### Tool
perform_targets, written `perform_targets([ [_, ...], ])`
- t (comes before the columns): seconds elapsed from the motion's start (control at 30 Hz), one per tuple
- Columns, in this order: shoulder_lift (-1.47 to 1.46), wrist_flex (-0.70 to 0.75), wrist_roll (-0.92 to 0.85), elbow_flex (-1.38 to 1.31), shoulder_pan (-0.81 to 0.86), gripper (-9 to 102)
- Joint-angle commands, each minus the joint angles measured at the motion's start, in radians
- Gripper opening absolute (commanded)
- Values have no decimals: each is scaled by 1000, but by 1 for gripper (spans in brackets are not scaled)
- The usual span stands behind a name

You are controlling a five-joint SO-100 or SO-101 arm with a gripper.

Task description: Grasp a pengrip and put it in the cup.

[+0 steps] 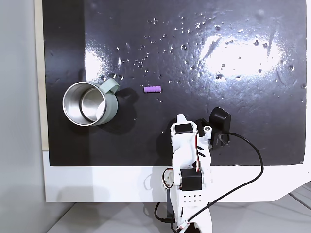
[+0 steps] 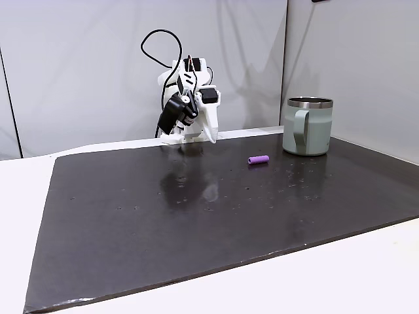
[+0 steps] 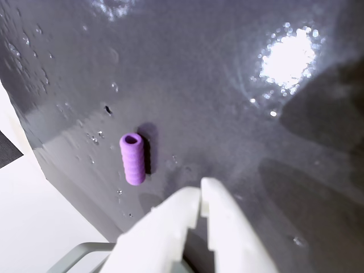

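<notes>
The white gripper (image 3: 200, 196), fingers pressed together on nothing, hovers over the black mat (image 3: 227, 85), with the purple pengrip (image 3: 133, 158) lying up-left of its tips, long axis roughly left-right in the top view.

No readable text, labels, brands, numbers or signs anywhere

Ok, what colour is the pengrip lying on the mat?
Purple, with ribbed rings; the pengrip shows best in the wrist view.
</notes>
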Motion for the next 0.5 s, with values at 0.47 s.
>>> perform_targets([
  [0.47,11,-66,-92,-87,-60,0],
])
